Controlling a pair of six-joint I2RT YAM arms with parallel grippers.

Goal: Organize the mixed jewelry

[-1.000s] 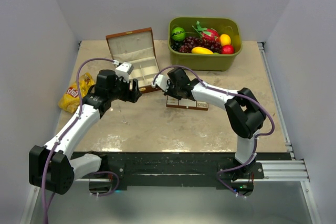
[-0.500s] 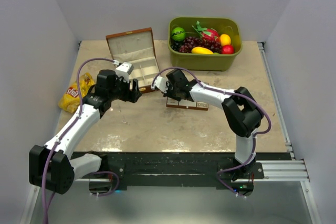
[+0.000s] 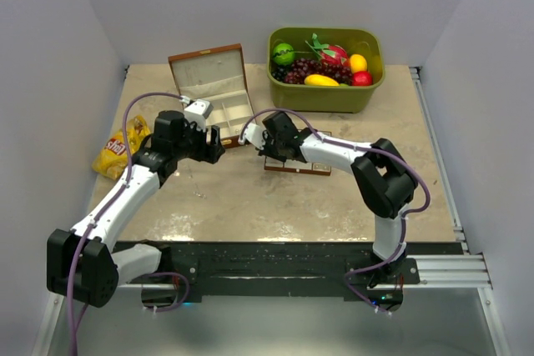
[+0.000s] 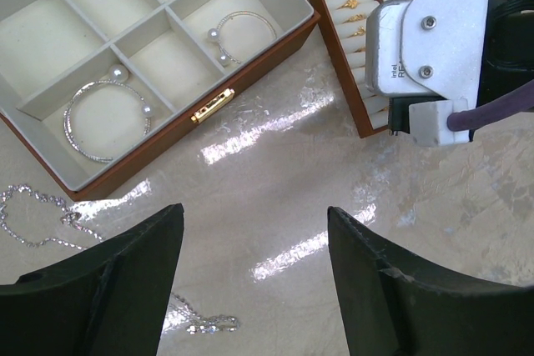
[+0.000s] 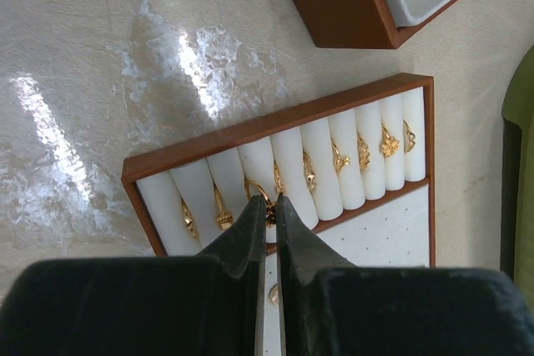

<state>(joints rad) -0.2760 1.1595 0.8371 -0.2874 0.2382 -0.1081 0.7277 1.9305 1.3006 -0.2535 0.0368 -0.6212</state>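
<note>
— Black right fingers (image 5: 247, 243): report the gap.
— Narrow. The tips are nearly together and pinch a gold ring (image 5: 253, 183) at a slot between two cream rolls of the ring tray (image 5: 209, 149). Other rings (image 5: 389, 141), also gold, sit in the slots on either side of the tips. A dotted cream panel (image 5: 367, 235) of the same tray lies beside the fingers, just past the rolls. Beyond the tray, apart from it, is a corner of the wooden box (image 5: 334, 2), with glossy tabletop (image 5: 83, 81) between.
— Left fingers (image 4: 108, 281)?
— Wide apart, holding nothing, over bare tabletop. A short silvery strand (image 4: 204, 321) lies between them. A fine chain (image 4: 33, 206) lies on the tabletop just outside the finger at the left of that wrist view. Ahead of the fingers the box stands open. One pearl-tipped silvery bracelet (image 4: 83, 135) lies in its nearest corner compartment. A second bracelet (image 4: 250, 16) lies two compartments along, past the gold clasp (image 4: 213, 106). Ahead on the other side, the right wrist camera housing (image 4: 430, 39) covers part of the ring tray.
— Farther out?
— Seen from the top view, both sets of fingers sit near the box's front edge. An olive-green bin (image 3: 325, 99) of fruit stands beyond the right arm. A yellow snack bag (image 3: 117, 154) lies outside the left arm.
</note>
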